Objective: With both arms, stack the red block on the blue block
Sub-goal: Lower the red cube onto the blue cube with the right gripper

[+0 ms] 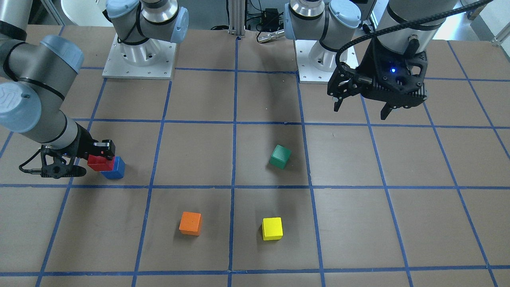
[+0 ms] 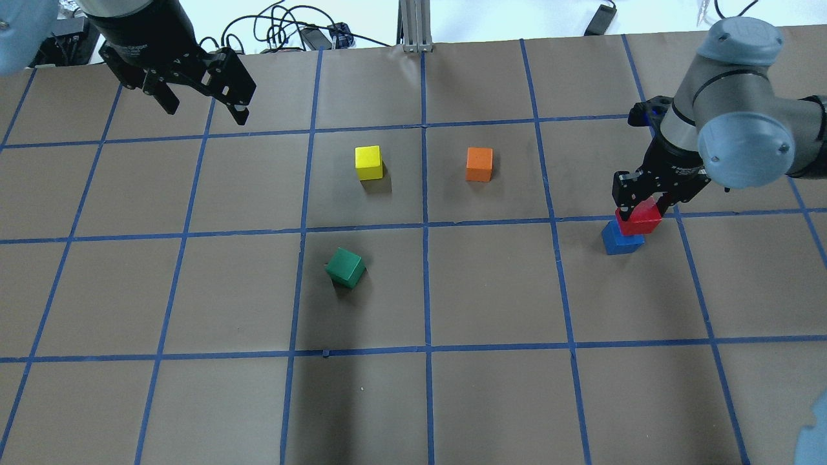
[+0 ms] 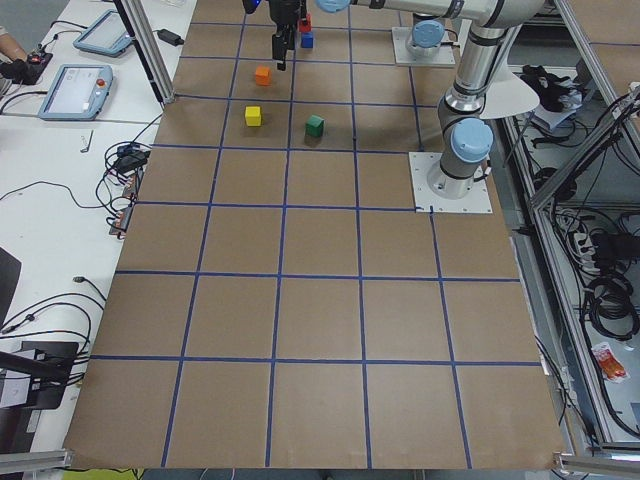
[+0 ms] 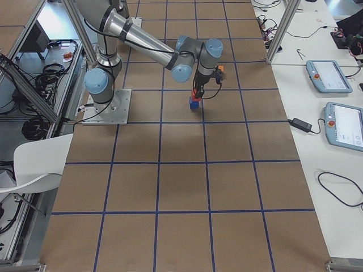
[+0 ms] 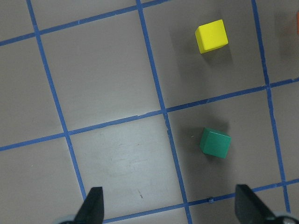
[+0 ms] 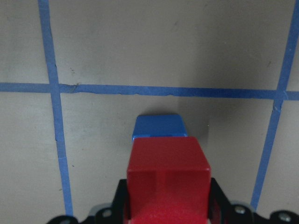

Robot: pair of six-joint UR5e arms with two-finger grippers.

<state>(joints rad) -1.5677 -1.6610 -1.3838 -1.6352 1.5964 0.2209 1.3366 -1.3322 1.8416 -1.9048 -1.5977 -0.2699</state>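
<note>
The red block [image 2: 639, 218] is between the fingers of my right gripper [image 2: 639, 210], which is shut on it. It sits over the blue block [image 2: 621, 240], overlapping it but shifted to one side; I cannot tell whether they touch. In the front view the red block [image 1: 100, 162] is above and beside the blue block [image 1: 114, 169]. The right wrist view shows the red block [image 6: 168, 179] in the jaws with the blue block [image 6: 159, 127] under and beyond it. My left gripper [image 2: 203, 103] is open and empty, high over the table, and also shows in the front view [image 1: 360, 109].
A green cube [image 2: 345, 267] lies near the table's middle. A yellow cube [image 2: 368, 162] and an orange cube [image 2: 479, 164] lie farther out. The brown table [image 2: 491, 400] is marked with blue tape lines. The arm bases [image 1: 139, 56] stand at the robot's edge.
</note>
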